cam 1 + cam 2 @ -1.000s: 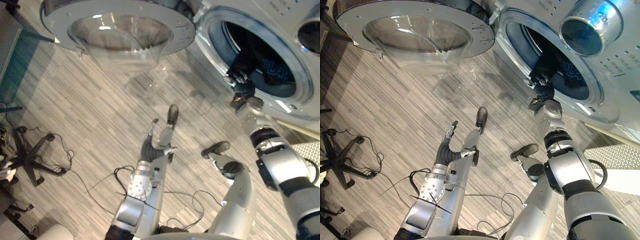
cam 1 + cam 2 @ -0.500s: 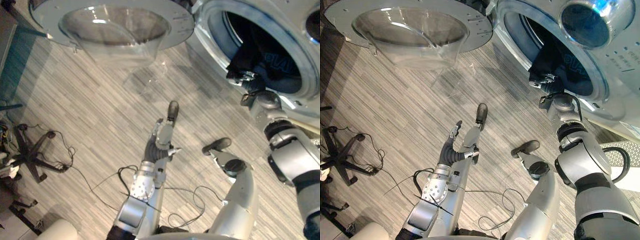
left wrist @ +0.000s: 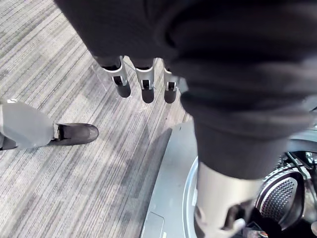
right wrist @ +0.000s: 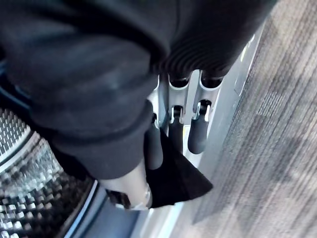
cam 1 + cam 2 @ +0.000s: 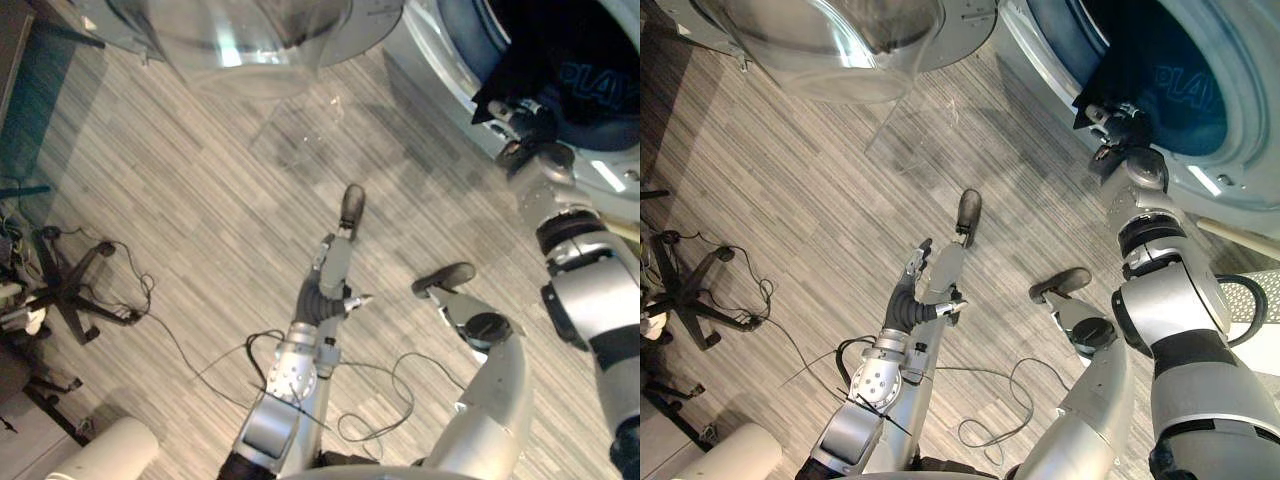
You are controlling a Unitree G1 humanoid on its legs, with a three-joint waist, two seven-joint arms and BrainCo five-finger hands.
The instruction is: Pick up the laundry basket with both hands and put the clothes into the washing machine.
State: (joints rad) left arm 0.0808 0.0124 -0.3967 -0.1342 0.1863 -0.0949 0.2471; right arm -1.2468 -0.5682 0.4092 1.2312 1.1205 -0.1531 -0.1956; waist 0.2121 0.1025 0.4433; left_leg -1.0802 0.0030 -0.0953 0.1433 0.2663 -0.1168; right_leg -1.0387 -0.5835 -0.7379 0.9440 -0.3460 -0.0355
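Door [image 5: 250, 40] swung wide, the washing machine [image 5: 440, 70] is being loaded. Our left hand [image 5: 910, 292] hangs above the floor, fingers straight, holding nothing. Our right hand [image 5: 1118, 125], at the machine's mouth, pinches a dark garment [image 5: 1160, 75] draped into the drum [image 4: 25, 148]. Next, we judge, comes a deeper push, then release. At far right, what looks like the white perforated laundry basket [image 5: 1270, 285] shows its edge; we cannot tell its contents.
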